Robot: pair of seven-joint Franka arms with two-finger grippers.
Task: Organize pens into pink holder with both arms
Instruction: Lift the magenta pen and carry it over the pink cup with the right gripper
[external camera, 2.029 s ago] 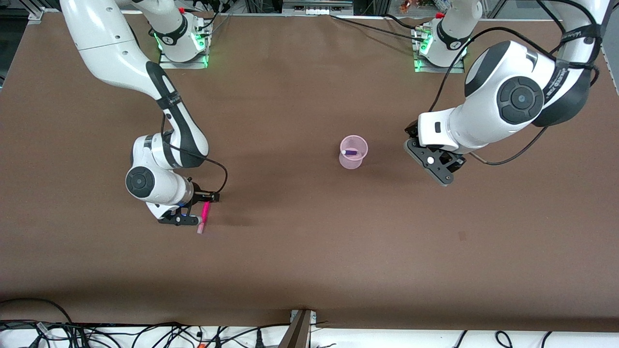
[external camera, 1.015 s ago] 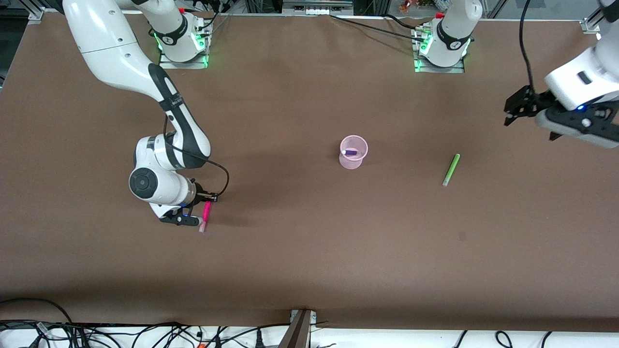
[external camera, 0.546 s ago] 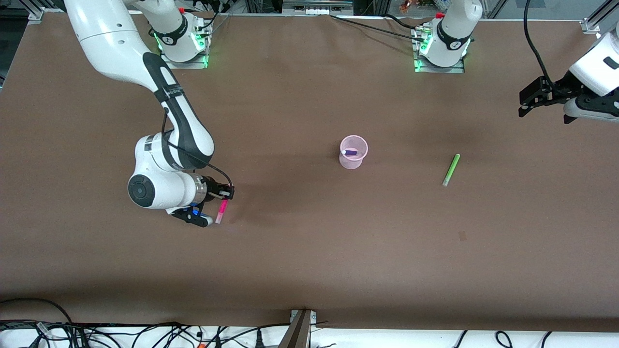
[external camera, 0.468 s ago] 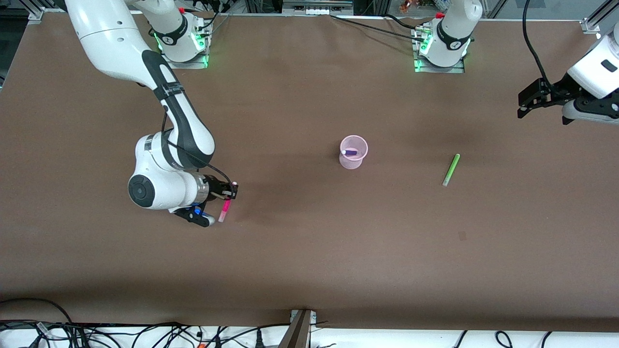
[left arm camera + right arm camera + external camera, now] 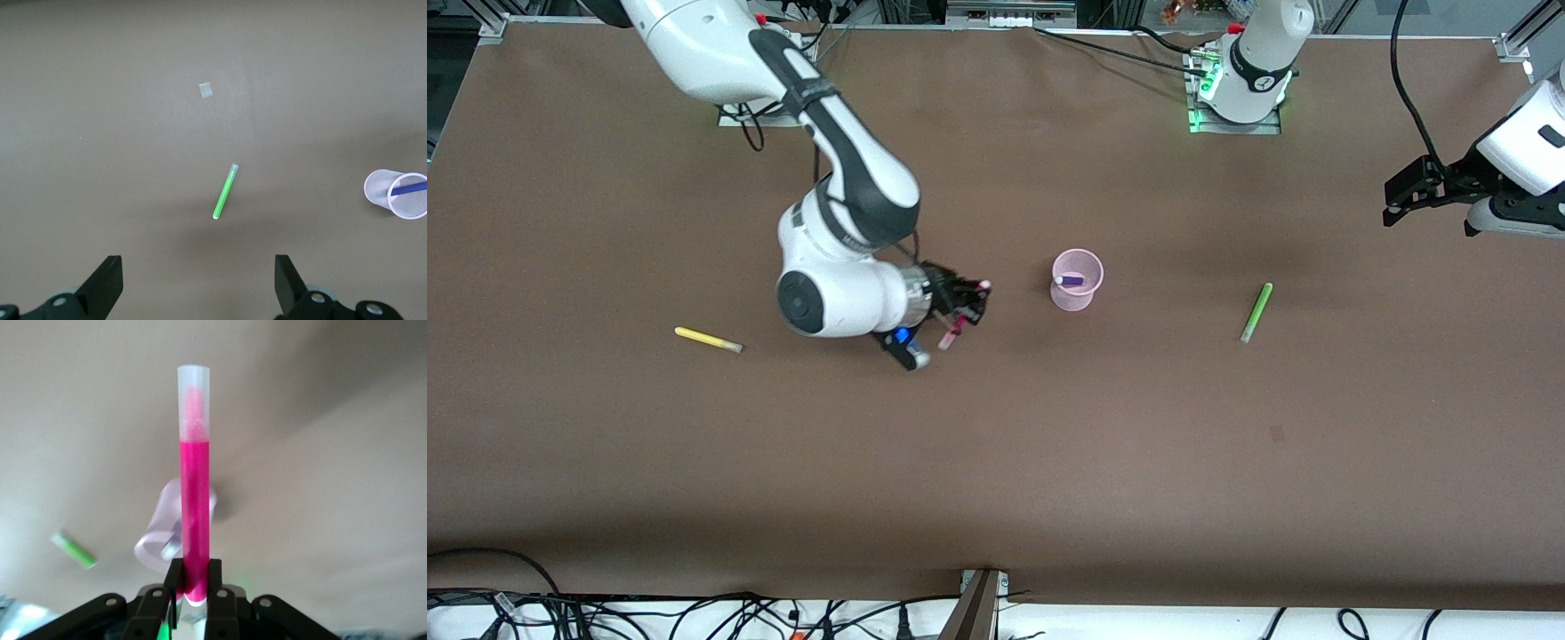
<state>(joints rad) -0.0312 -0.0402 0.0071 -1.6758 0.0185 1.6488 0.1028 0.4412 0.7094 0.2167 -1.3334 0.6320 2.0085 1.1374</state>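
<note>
My right gripper (image 5: pixel 963 316) is shut on the magenta-pink pen (image 5: pixel 951 336) and holds it in the air over the table, a short way from the pink holder (image 5: pixel 1077 280) toward the right arm's end. The pen (image 5: pixel 194 513) stands up from the jaws in the right wrist view. The holder has the dark purple pen (image 5: pixel 1069 281) in it. The light green pen (image 5: pixel 1256 313) lies on the table toward the left arm's end. The yellow pen (image 5: pixel 708 340) lies toward the right arm's end. My left gripper (image 5: pixel 1405 196) is open and empty, high over the table's end; the green pen (image 5: pixel 225 192) shows in its view.
The brown table (image 5: pixel 996 444) has a small pale patch (image 5: pixel 1277 434) nearer the front camera than the green pen. Cables (image 5: pixel 694 613) lie along the front edge. The arm bases (image 5: pixel 1236 89) stand at the back.
My right gripper lifted the magenta-pink pen off the table and carried it toward the pink holder, uncovering the yellow pen. My left arm rose away from the green pen to the table's end.
</note>
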